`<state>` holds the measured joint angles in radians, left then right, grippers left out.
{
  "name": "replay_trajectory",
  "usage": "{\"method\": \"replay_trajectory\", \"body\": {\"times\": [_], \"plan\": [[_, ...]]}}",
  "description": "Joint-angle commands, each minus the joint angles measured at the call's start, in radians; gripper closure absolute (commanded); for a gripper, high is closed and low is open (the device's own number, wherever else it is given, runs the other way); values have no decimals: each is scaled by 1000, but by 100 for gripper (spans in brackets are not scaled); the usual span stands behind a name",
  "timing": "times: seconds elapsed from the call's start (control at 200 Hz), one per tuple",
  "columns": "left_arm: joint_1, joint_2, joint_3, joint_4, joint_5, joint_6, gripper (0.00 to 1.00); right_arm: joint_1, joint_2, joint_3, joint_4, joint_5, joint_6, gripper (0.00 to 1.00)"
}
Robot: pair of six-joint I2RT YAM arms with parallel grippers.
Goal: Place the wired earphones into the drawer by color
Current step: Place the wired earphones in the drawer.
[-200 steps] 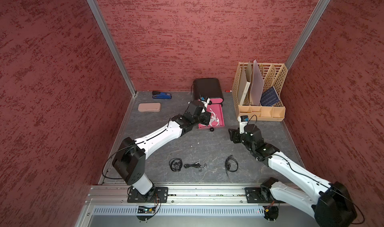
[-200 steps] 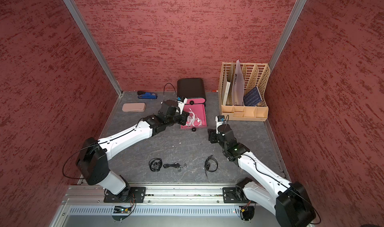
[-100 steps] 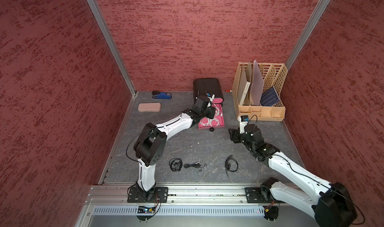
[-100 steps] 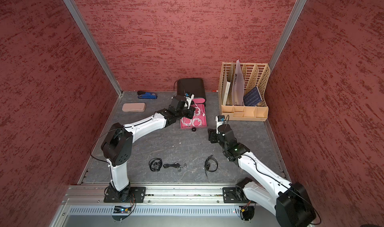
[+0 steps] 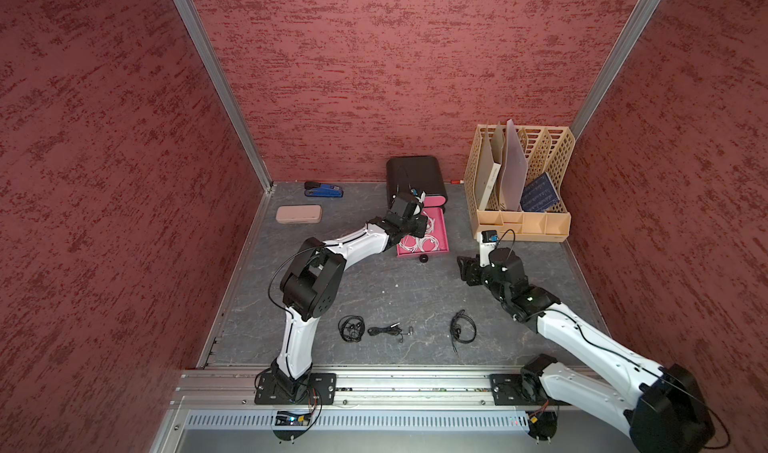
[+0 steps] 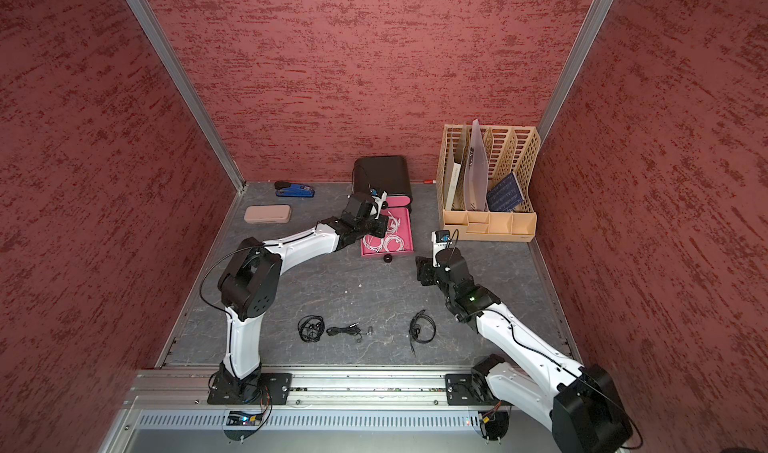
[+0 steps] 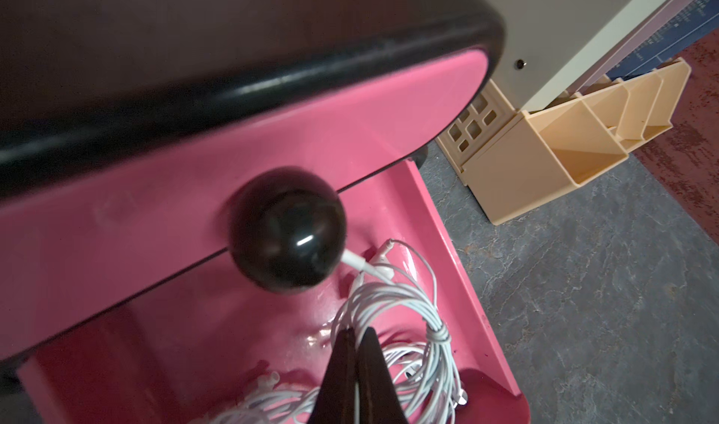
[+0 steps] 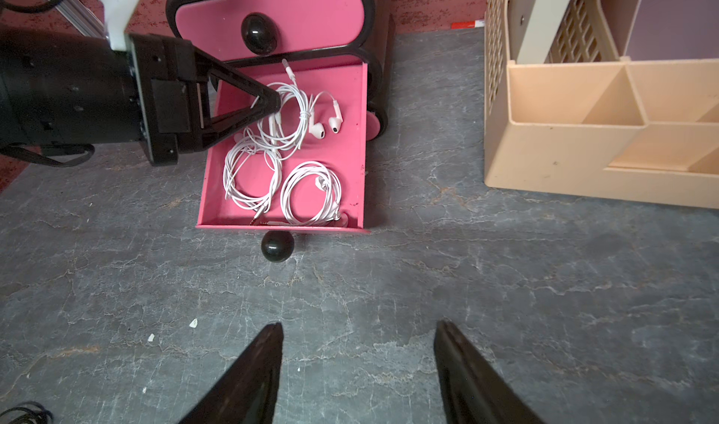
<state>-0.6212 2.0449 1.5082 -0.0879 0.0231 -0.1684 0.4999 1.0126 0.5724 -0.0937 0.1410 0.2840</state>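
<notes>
White earphones (image 8: 295,130): 3 bundles lie in the open pink drawer (image 8: 360,150) at the desk's (image 8: 505,286) back. Our left tool (image 8: 272,101) is pinched tight on the cable of the innermost bundle. Black earphones (image 5: 352,328), 3 sets, sit in a row nr the desk's front. Our right tool (image 8: 358,326) hovers above bare desk w/ jaws wide, holding nothing.
</notes>
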Motion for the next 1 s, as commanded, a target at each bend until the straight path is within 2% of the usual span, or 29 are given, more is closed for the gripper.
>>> {"method": "replay_trajectory", "body": {"times": [0.0, 0.326, 0.426, 0.516, 0.576, 0.802, 0.997], "plan": [[10, 25, 4, 21, -32, -14, 100, -7, -14, -13, 23, 23, 3, 34], [8, 40, 7, -14, -100, -19, 100, -6, -12, -13, 25, 22, 3, 34], [9, 37, 5, -18, -104, -20, 87, -7, -11, -13, 26, 22, 3, 34], [9, 25, -5, -15, -98, -26, 70, -7, -6, -13, 28, 22, 3, 34], [8, 11, -16, -6, -94, -30, 62, -6, -5, -11, 27, 21, 3, 34], [6, -71, -68, -4, -85, -45, 55, -6, -3, -12, 28, 23, 3, 34], [7, -224, -202, 38, -75, -70, 47, -7, 7, -11, 36, 6, -2, 34]]}}
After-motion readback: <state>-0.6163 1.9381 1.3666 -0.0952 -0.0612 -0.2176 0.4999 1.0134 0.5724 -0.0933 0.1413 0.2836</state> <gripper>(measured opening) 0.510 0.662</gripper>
